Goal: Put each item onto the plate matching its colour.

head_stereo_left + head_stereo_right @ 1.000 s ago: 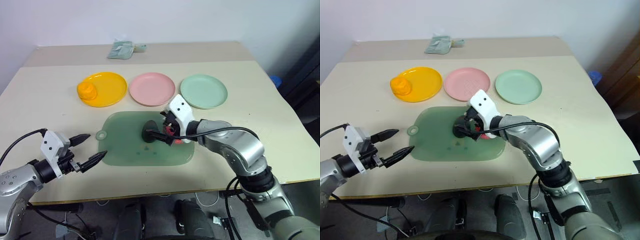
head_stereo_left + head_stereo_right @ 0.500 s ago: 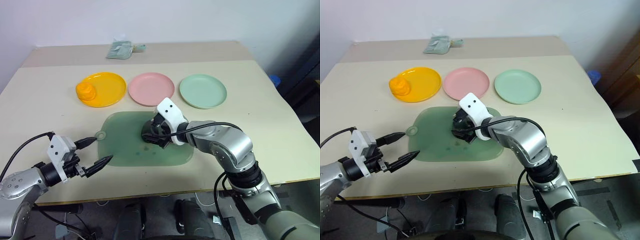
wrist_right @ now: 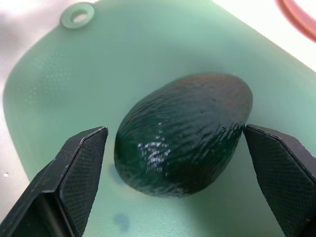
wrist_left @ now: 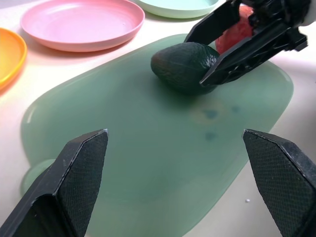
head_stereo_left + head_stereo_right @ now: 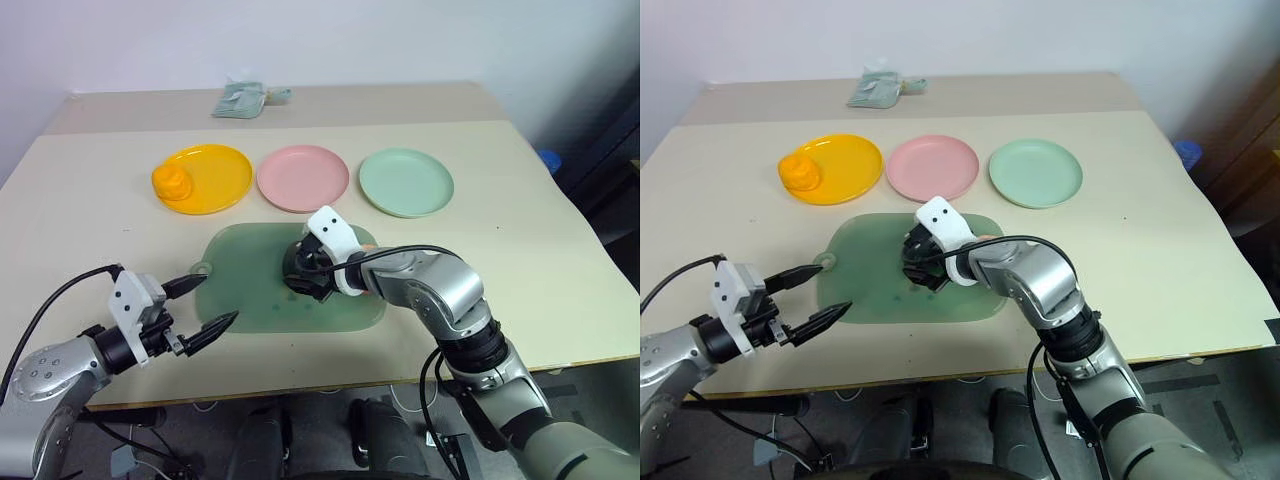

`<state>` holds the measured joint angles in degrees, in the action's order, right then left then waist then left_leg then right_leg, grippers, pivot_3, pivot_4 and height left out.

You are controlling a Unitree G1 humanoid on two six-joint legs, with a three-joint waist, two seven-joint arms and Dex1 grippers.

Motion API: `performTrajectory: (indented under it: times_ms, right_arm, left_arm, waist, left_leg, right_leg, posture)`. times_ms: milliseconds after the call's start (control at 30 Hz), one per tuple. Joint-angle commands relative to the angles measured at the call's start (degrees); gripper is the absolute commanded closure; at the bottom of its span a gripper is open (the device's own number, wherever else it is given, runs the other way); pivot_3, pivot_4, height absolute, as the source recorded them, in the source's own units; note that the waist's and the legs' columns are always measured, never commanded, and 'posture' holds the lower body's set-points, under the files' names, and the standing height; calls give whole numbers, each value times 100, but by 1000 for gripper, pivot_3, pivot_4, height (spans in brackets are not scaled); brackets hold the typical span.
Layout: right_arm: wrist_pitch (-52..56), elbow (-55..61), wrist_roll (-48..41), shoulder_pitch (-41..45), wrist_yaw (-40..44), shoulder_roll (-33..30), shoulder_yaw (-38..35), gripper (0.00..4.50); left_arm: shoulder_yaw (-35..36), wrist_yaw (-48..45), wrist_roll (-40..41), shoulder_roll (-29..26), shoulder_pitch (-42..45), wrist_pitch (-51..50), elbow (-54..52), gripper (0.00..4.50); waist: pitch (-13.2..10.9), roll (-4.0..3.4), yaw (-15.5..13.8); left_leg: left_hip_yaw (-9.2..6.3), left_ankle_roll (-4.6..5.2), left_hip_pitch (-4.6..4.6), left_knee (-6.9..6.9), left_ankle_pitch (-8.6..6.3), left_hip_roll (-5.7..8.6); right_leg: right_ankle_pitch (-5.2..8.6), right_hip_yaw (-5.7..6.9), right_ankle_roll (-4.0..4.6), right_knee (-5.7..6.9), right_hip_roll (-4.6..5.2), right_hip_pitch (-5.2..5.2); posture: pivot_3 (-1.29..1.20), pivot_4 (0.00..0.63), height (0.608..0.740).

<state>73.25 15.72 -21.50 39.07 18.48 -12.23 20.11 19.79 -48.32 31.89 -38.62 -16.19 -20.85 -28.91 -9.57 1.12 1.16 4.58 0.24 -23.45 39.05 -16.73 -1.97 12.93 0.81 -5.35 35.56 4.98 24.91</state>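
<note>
Progress: one of three done. Lumpy orange toy fruit (image 5: 172,181) sits on the round yellow-orange plastic plate (image 5: 218,176). Round pink plate (image 5: 303,177) and pale mint green plate (image 5: 405,181) carry nothing yet.

Dark green textured toy avocado (image 3: 185,133) lies on the translucent green rounded-rectangle board (image 5: 250,290) on the desk (image 5: 540,250), in front of the plates. Right tool (image 3: 175,148) is spread wide, one finger on each side of the avocado, not closed on it. Judged step: about to pinch the avocado, bound for the mint plate.

Left tool (image 5: 200,305) also wide and empty, over the board's near corner, well apart from the fruit.

Hard to see: pinkish-red toy apple (image 4: 236,33) sits just right of the avocado, mostly hidden by the right tool. Whether it touches the avocado cannot be told.
</note>
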Motion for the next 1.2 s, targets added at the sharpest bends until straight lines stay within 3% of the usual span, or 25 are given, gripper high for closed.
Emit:
performTrajectory:
  times_ms: [33,900,1000,1200]
  right_arm:
    - [-85,-17,44,102,23,82,-28,0]
    - [-384,-225,348,91,-2,275,-106,0]
    - [-372,-237,363,97,-13,285,-109,852]
    - [-384,-265,392,111,-41,300,-101,852]
  left_arm:
    - [79,-29,53,-18,0,94,-74,68]
    - [44,126,69,-36,55,-109,-276,68]
    - [53,130,61,-22,-1,-87,-302,0]
    - [79,-10,-17,-4,-79,122,-63,0]
  waist:
    - [0,0,-1]
    - [-2,-3,5]
    - [-2,-3,5]
    - [-3,-4,8]
  left_leg:
    - [0,0,0,0,0,0]
    - [0,0,-1,-6,0,-1]
    - [0,0,-2,-7,0,-1]
    - [0,0,-4,-9,-1,-2]
  right_leg:
    - [0,0,0,0,0,0]
    - [0,0,0,-4,1,4]
    - [0,0,1,-4,1,6]
    - [0,-1,1,-6,3,9]
  posture:
    - [0,150,740]
    - [0,150,740]
    - [0,150,740]
    - [0,150,740]
